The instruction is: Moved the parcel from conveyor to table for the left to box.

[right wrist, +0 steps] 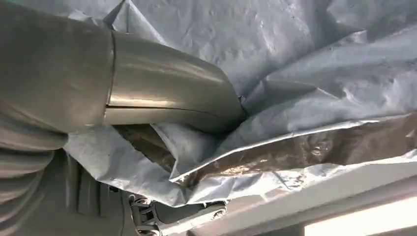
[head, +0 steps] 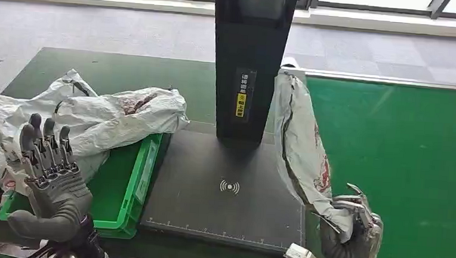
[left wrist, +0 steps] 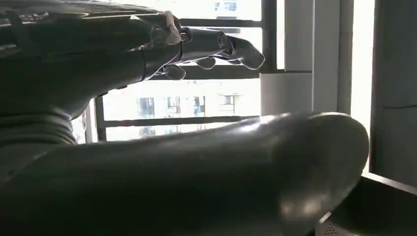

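While the right hand (head: 354, 232) pinches the near end of the grey parcel (head: 300, 139), that bag runs along the seam between the green conveyor (head: 403, 157) and the right edge of the black scan plate (head: 228, 189), its far end up by the black post (head: 251, 58). The right wrist view confirms the grip: thumb (right wrist: 167, 93) pressed into crumpled film, fingers wrapped underneath. Left hand (head: 49, 172) is free, fingers spread and upright, hovering over the near-left corner of the green bin (head: 132, 183), which already carries other grey bags (head: 113, 113).

Risks, as I judge them:
- Grip is on loose film at one end only, so the film could slip or tear when dragged.
- Far end could snag on the post.
- Parcel could drape off the plate edge, leaving the left hand a poor pick.
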Action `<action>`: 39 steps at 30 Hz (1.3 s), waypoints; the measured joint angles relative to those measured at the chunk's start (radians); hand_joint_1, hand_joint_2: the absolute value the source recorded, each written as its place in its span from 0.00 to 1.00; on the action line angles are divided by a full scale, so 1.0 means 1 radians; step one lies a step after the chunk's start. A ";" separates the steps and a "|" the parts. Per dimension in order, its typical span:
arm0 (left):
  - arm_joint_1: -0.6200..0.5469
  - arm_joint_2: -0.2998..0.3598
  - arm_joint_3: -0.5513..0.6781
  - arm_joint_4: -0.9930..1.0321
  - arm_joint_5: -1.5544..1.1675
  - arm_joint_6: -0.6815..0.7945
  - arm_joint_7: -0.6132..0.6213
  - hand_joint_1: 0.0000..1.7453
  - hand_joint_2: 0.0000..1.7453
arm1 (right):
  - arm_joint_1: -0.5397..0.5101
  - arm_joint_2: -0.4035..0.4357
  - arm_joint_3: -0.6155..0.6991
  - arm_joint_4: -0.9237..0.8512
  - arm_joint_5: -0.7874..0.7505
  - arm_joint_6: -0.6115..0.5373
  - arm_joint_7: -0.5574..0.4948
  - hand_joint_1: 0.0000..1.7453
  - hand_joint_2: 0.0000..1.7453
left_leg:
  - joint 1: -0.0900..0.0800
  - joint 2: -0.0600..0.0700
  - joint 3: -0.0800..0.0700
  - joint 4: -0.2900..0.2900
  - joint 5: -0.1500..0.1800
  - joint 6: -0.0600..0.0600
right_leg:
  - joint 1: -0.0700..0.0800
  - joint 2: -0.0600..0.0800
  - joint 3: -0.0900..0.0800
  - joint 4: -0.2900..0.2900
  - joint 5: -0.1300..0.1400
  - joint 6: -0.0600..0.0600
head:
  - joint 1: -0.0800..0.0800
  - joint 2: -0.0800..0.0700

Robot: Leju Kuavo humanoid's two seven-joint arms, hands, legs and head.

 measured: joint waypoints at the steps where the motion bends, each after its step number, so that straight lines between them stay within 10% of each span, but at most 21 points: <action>1: -0.001 0.000 0.000 0.001 0.002 -0.002 0.000 0.00 0.00 | -0.001 -0.001 0.006 0.002 0.005 0.018 0.015 1.00 1.00 | 0.000 0.000 0.000 0.000 0.000 0.000 | 0.000 0.000 0.000 0.000 0.000 0.000 | 0.000 0.000; 23: -0.051 -0.001 0.006 0.097 0.011 -0.042 0.000 0.00 0.00 | -0.035 -0.038 -0.005 0.187 0.047 0.270 0.153 1.00 1.00 | 0.000 0.001 0.000 0.000 0.000 0.000 | 0.000 0.001 -0.001 0.000 0.000 0.000 | 0.000 0.000; 24: -0.054 -0.001 0.004 0.106 0.012 -0.041 0.000 0.00 0.00 | -0.037 -0.041 -0.014 0.196 0.042 0.273 0.143 0.14 1.00 | 0.000 0.001 0.000 0.000 0.000 0.000 | 0.000 0.001 -0.001 0.000 0.000 0.000 | 0.000 0.000; 25: -0.058 -0.001 0.001 0.117 0.016 -0.041 0.000 0.00 0.00 | -0.038 -0.042 -0.029 0.209 0.035 0.271 0.127 0.00 1.00 | 0.000 0.001 0.000 0.000 0.000 0.000 | 0.000 0.001 -0.002 0.000 0.000 0.000 | 0.000 0.000; 39: -0.085 0.006 -0.043 0.195 0.027 0.003 0.000 0.00 0.00 | 0.010 -0.050 -0.085 0.238 -0.177 0.267 -0.076 0.00 1.00 | 0.000 0.001 0.000 0.000 0.000 0.000 | 0.000 0.002 -0.002 0.000 0.000 0.000 | 0.000 0.000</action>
